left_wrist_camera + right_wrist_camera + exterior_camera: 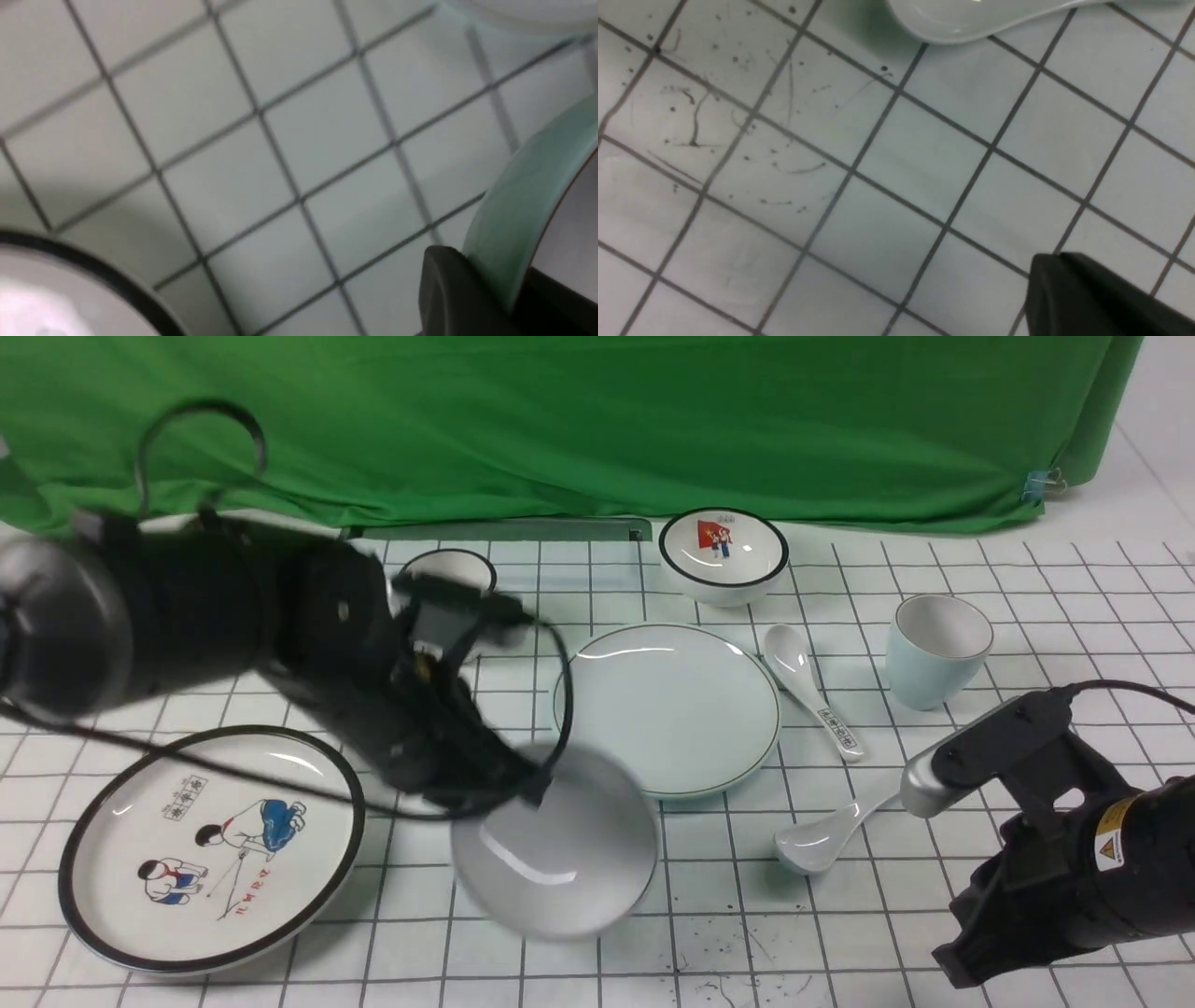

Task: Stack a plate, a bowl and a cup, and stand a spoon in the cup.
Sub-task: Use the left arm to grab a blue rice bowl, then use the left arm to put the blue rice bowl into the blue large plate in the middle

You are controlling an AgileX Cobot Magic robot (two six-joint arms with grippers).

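Observation:
The pale grey-blue bowl (557,847) is blurred and tilted, just in front of the pale blue-green plate (667,709). My left gripper (518,786) is shut on its rim. In the left wrist view the bowl's wall (518,214) sits pinched in the left gripper (490,275), with one dark finger (448,289) outside it. The pale blue cup (936,649) stands at the right. The plain white spoon (822,835) lies in front of the plate on the right; its bowl end (971,18) shows in the right wrist view. My right gripper (966,959) (1048,275) hovers near it, shut and empty.
A black-rimmed plate with cartoon children (210,845) (93,275) lies at the front left. A black-rimmed picture bowl (724,555) and a black-rimmed cup (448,574) stand at the back. A printed spoon (812,695) lies between plate and cup. Green cloth (597,420) hangs behind.

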